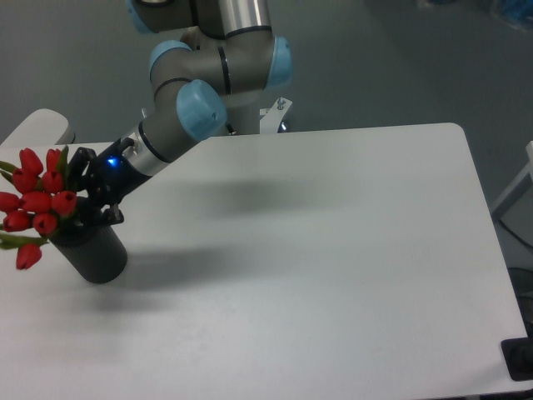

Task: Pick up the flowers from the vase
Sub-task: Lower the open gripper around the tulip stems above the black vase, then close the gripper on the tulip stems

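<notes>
The flowers (37,202), a bunch of red tulip buds with green leaves, stand in the dark grey vase (96,254) at the table's left edge and lean out to the left. My gripper (88,198) is just above the vase's mouth, right beside the buds, reaching in from the upper right. Its black fingers (77,167) look spread apart on either side of the top of the stems. The stems are hidden behind the buds and fingers, so I cannot see any contact with them.
The white table (316,250) runs to the right and front of the vase. The arm's base (250,108) stands behind the table's far edge. A pale rounded object (37,129) lies at the far left, behind the flowers.
</notes>
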Robot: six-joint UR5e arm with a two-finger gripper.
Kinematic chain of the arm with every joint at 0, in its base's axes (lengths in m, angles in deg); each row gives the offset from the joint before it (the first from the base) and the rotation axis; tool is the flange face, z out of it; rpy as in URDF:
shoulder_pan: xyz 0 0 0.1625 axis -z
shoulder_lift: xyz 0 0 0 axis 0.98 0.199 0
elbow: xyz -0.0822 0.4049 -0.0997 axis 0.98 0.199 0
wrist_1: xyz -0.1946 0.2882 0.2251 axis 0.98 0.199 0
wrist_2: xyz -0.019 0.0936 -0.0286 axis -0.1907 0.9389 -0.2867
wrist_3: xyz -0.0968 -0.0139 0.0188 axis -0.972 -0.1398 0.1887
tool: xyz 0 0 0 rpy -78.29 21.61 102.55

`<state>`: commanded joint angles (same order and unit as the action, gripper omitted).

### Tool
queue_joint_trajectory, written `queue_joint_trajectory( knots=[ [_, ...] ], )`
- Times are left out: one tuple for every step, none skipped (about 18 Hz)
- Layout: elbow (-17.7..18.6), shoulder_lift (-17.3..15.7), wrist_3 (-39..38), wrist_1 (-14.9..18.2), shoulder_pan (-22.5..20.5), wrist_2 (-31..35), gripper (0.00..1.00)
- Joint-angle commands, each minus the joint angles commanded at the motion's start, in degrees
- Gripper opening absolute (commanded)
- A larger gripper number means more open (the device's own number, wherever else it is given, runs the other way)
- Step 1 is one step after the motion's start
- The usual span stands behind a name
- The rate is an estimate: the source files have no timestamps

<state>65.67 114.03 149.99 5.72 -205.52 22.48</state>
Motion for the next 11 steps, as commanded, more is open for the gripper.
queue_joint_trajectory(
  knots=[
    [0.0,0.0,0.0,0.0,0.0,0.0,0.36],
    [0.0,0.0,0.0,0.0,-0.1,0.0,0.35],
    [-0.1,-0.2,0.0,0.0,-0.1,0.0,0.34],
    [-0.4,-0.2,0.0,0.0,-0.2,0.0,0.33],
    [-0.7,-0.2,-0.2,0.0,-0.2,0.0,0.33],
    [-0.9,-0.3,-0.5,0.0,-0.2,0.0,0.33],
    [-1.3,-0.3,-0.9,0.0,-0.2,-0.1,0.33],
    [-1.7,-0.3,-1.1,0.0,-0.2,-0.2,0.33],
    [-2.0,-0.4,-1.4,0.0,-0.3,-0.3,0.33],
    [-2.2,-0.6,-2.1,0.0,-0.4,-1.0,0.33],
    [-2.4,-0.9,-3.3,0.0,-0.4,-1.6,0.32]
  ],
)
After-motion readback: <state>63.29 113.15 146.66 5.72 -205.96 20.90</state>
